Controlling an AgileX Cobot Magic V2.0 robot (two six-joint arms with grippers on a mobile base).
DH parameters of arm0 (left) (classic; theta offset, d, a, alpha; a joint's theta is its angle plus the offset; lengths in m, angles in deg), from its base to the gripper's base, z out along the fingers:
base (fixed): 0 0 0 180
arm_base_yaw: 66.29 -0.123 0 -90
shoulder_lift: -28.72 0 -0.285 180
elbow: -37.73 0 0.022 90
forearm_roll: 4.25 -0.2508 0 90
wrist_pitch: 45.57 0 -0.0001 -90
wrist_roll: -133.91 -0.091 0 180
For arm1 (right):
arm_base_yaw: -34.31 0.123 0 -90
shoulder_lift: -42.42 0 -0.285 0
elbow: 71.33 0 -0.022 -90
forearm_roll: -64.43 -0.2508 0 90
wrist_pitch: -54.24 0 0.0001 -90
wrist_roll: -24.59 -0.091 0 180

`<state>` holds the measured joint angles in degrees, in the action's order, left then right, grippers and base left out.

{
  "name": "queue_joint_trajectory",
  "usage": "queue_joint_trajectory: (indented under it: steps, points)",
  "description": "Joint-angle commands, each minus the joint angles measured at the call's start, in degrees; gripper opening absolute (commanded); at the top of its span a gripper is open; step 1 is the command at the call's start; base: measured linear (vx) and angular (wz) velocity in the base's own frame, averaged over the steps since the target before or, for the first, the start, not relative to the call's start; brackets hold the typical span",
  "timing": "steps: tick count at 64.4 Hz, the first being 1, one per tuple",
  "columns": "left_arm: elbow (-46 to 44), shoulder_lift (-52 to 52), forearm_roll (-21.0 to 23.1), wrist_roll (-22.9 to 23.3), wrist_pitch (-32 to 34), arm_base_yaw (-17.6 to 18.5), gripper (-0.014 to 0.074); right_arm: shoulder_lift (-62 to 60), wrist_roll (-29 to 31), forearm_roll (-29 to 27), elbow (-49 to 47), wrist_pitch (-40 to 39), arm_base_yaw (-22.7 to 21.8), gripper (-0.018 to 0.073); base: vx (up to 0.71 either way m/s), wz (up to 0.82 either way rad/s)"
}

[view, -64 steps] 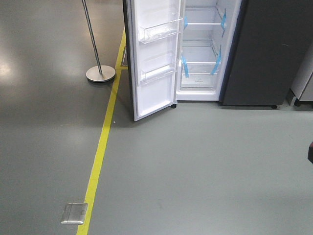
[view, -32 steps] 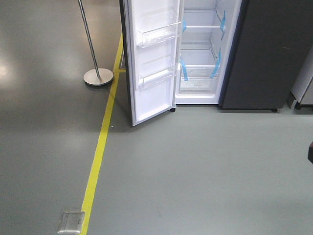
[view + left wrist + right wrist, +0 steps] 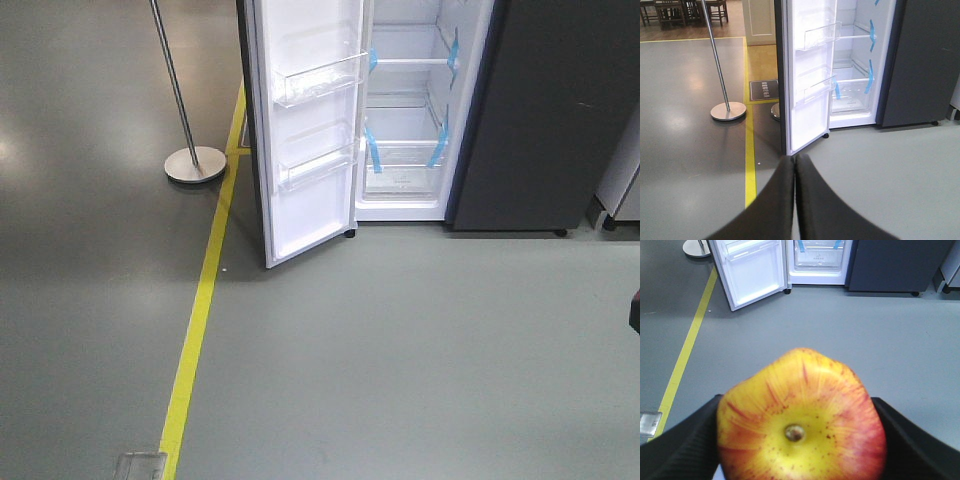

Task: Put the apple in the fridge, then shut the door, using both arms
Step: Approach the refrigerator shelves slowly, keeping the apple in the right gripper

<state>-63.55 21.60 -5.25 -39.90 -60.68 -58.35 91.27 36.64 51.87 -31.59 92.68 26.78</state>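
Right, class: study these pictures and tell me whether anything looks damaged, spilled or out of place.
Nothing is spilled or damaged. The only oddity is blue tape strips stuck across the shelves inside the fridge, like packing tape left on. The apple looks whole.

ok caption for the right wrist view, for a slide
Right gripper holding the apple, facing the fridge with its door open.

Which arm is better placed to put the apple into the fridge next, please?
Right. Its jaws are shut on the apple, and the fridge stands open ahead. The left jaws are shut and empty, so that arm probably suits the open door afterwards.
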Motion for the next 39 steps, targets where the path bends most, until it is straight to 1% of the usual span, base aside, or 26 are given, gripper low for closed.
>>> queue_joint_trajectory:
  steps: [1,39]
  points:
    - [1.1,0.7,0.1,0.2,4.1,0.2,-0.0006,-0.2,0.1,-0.4,-1.6,-4.0,-0.2,0.0187,0.1,-0.02]
    - [1.1,0.7,0.1,0.2,4.1,0.2,-0.0006,-0.2,0.1,-0.4,-1.6,-3.9,-0.2,0.0187,0.08,-0.01]
